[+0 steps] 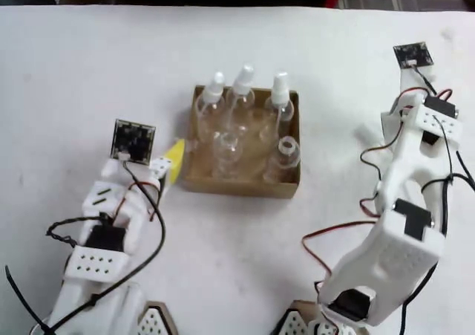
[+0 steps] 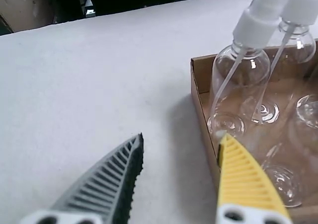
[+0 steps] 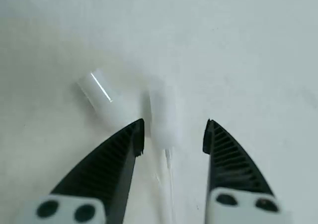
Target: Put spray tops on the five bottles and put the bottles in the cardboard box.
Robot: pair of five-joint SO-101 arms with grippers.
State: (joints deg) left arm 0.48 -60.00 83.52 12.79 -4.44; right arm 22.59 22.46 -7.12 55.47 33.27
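Note:
The cardboard box (image 1: 237, 183) stands mid-table with five clear bottles in it. The back three bottles (image 1: 239, 101) wear white spray tops; the front two (image 1: 226, 151) (image 1: 286, 155) have bare necks. My left gripper (image 2: 181, 139) is open at the box's left wall (image 2: 201, 100), its yellow finger (image 1: 174, 160) against the cardboard and the grey one over the table outside, holding nothing. My right gripper (image 3: 174, 132) is open and hangs just above the table, straddling a loose white spray top (image 3: 163, 117) that lies flat. A second loose spray top (image 3: 102, 97) lies beside it, outside the fingers.
The right arm (image 1: 404, 171) stretches along the table's right side, well apart from the box. White tabletop lies bare in front of and behind the box. The table's far edge (image 1: 223, 7) runs behind it.

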